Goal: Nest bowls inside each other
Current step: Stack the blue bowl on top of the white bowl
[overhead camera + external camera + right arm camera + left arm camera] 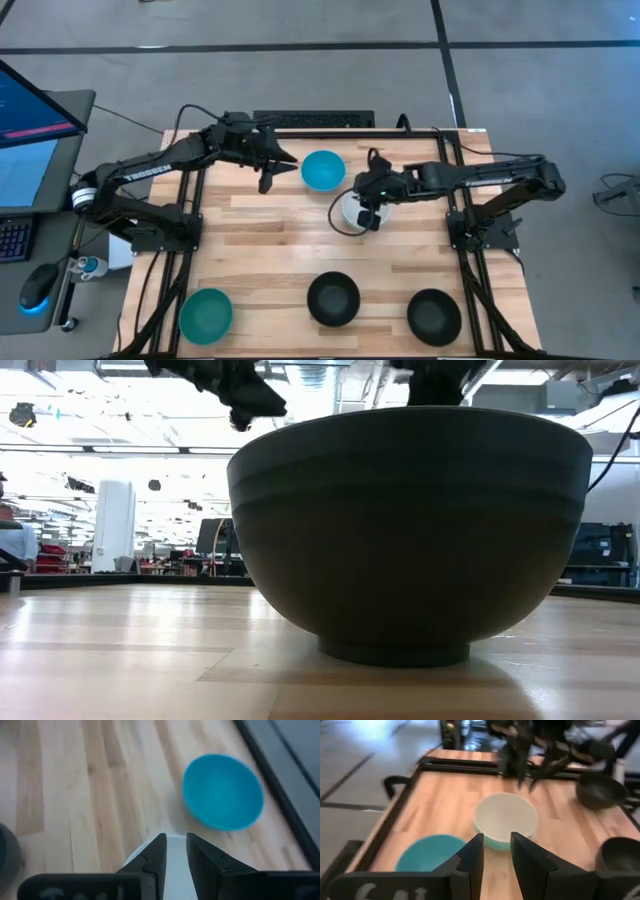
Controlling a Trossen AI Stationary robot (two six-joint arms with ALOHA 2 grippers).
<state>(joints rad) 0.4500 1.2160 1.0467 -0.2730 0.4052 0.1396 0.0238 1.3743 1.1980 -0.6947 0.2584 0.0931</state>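
Right gripper (368, 214) sits directly over the white bowl (352, 212) mid-table, fingers close together with only a thin gap; in its wrist view the bowl's rim (150, 845) shows right at the fingertips. Can't tell if it's actually pinching the rim or just above it. The left wrist view shows the white bowl is pale green outside, with no bowl nested under it.

Left gripper (268, 168) hangs near the table's back edge, just left of the cyan bowl (323, 171), fingers narrow, holding nothing. It's on the move.

Cyan bowl is near the white bowl but apart from it, so probably the next pick.

Teal-green bowl (206, 314) sits at the front left corner, close to the frame rail, so tight approach from that side. Two black bowls (333, 299) (434, 316) are along the front edge, well apart, with open wood between them and the white bowl. Plenty of room mid-table.
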